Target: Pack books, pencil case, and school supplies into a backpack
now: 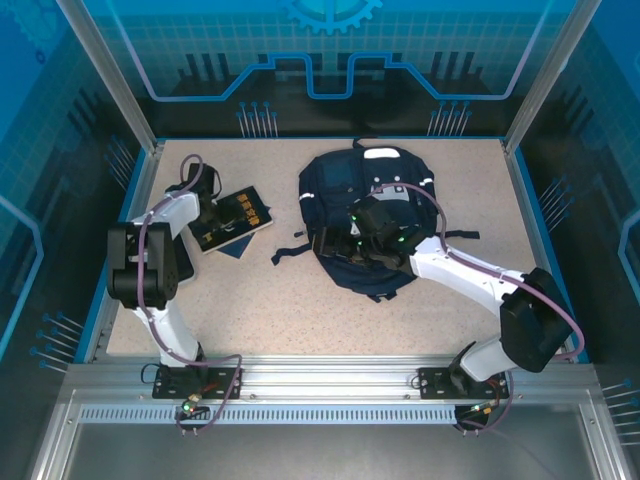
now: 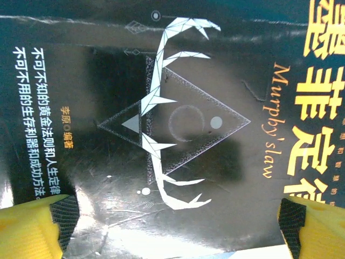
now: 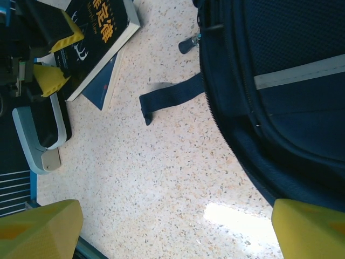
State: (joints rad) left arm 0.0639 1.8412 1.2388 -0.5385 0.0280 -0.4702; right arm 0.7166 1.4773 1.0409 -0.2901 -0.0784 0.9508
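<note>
Table: speckled beige, stone-look top (image 1: 300, 310), flat and matte, bordered by a thin blue trim (image 1: 97, 300) on the left, back and right sides.
Near edge: slotted aluminium rail (image 1: 330, 378) running the full width.
Frame: silver aluminium posts (image 1: 110, 75) rising at a slant from the rear corners.
Back wall: dark panel printed with glowing blue circuit lines, with a gear emblem (image 1: 330, 10) at top centre.
Side walls: the same blue-on-dark graphics (image 1: 30, 200).
Light: even, from overhead; one bright glare patch (image 3: 232, 216) on the tabletop in the right wrist view.
</note>
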